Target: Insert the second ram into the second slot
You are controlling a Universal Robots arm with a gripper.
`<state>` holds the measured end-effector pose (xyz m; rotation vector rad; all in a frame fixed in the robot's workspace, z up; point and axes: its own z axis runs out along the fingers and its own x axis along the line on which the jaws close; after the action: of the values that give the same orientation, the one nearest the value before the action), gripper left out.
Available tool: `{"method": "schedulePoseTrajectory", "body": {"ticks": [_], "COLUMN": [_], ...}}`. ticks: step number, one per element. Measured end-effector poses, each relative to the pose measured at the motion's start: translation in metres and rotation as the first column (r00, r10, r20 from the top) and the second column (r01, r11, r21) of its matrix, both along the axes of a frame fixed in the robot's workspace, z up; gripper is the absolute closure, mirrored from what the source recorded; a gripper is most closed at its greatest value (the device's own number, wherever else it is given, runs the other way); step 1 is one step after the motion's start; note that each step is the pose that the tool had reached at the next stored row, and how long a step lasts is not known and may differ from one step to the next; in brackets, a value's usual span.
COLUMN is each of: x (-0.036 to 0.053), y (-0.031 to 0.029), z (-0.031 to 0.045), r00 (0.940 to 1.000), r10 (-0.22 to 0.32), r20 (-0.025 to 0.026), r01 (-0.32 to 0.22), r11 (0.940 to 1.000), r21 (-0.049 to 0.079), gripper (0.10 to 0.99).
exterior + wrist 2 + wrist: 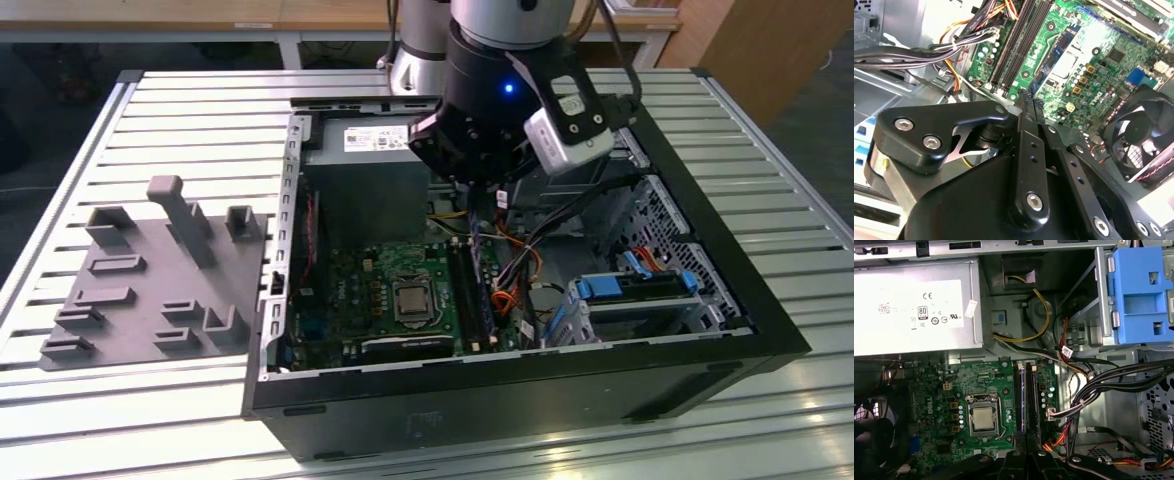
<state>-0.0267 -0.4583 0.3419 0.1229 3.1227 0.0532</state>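
held in the gripper [1026, 100], the second ram [477, 298] sits above the slots.

Power supply label [909, 315]: white, on the power supply's face in the first wrist view. It carries a row of certification marks and fine print too small to make out.
Small sticker [970, 309]: white, at that label's edge, illegible.
Cable tag [1066, 351]: white, on thin wires, illegible.
Motherboard [934, 390]: white silkscreen lettering and a maker's logo beside the processor socket [983, 419].
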Motion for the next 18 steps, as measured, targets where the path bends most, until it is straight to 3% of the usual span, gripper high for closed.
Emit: {"method": "schedulePoseTrajectory", "body": {"ticks": [18], "x": [0.0000], "y": [-0.0002], "z": [-0.0102], "r00": [1.0000], "r10": [0.006], "r20": [0.0000], "r01": [-0.006], "r11": [1.0000], "r21": [0.000], "gripper": [0.969]}}
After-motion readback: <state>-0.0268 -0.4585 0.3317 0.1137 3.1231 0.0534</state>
